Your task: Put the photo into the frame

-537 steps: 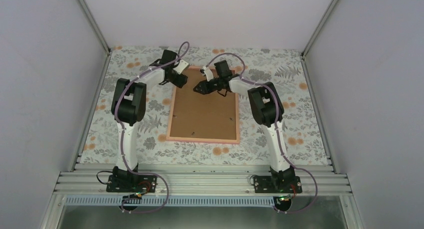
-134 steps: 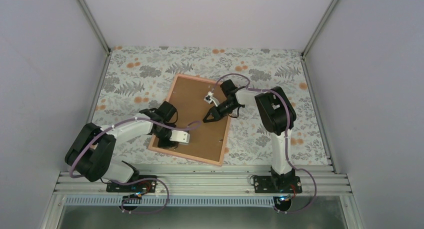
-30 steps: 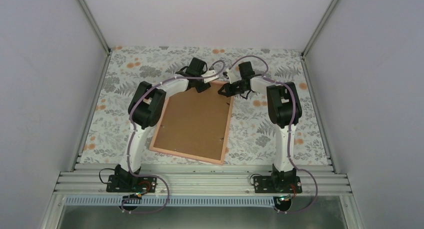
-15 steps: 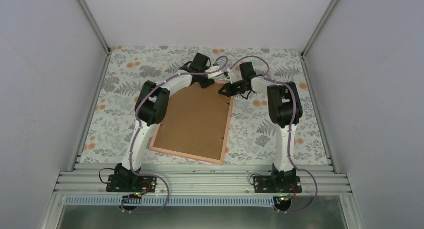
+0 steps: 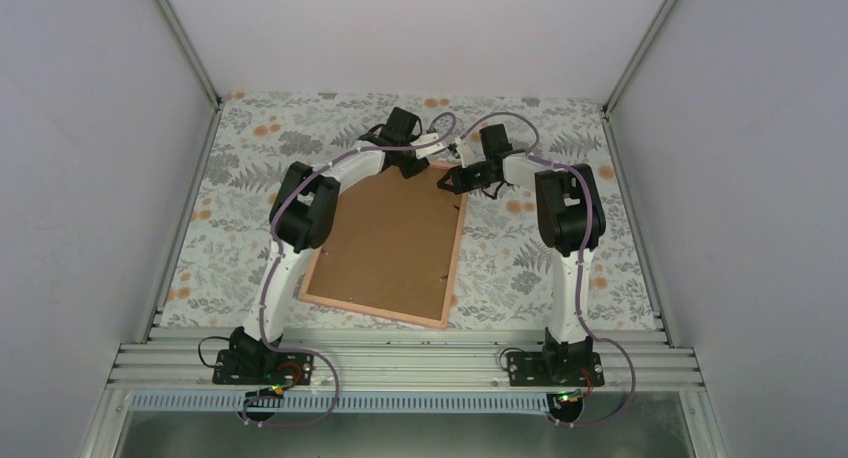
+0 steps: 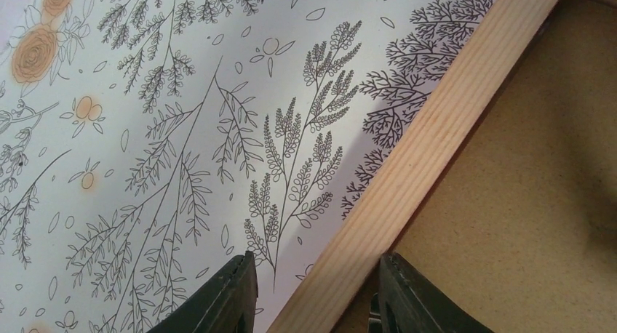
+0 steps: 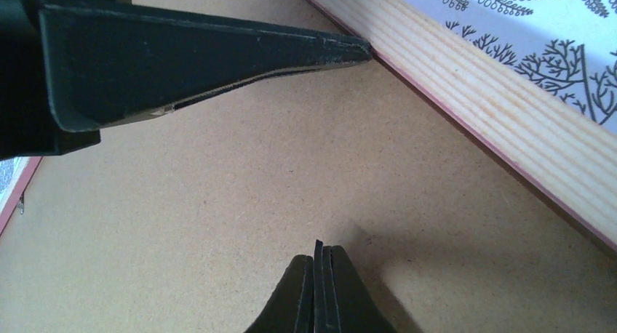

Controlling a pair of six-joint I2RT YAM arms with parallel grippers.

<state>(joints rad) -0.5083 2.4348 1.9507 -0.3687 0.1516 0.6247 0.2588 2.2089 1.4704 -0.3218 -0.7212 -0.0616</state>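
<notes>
The frame [image 5: 457, 250] lies face down and a little askew on the table, showing its pale reverse. A brown board [image 5: 390, 243] fills its opening. The photo is not in view. At the frame's far edge my left gripper [image 5: 412, 165] stands open. Its fingers [image 6: 231, 297] straddle the pale frame strip [image 6: 436, 137], one over the cloth and one over the board [image 6: 524, 187]. Close by on the right, my right gripper [image 5: 447, 183] is shut with nothing in it. Its tip [image 7: 319, 254] is low over the board [image 7: 218, 202], beside the frame edge [image 7: 495, 107].
A floral tablecloth [image 5: 560, 248] covers the table. White enclosure walls [image 5: 120, 158] stand left, right and behind. An aluminium rail [image 5: 400, 363] carries both arm bases at the near edge. In the right wrist view a finger of the left gripper [image 7: 204, 49] crosses the top.
Over the last second my left gripper has shifted slightly right along the frame's far edge, closer to the right gripper. Right gripper and frame have stayed put.
</notes>
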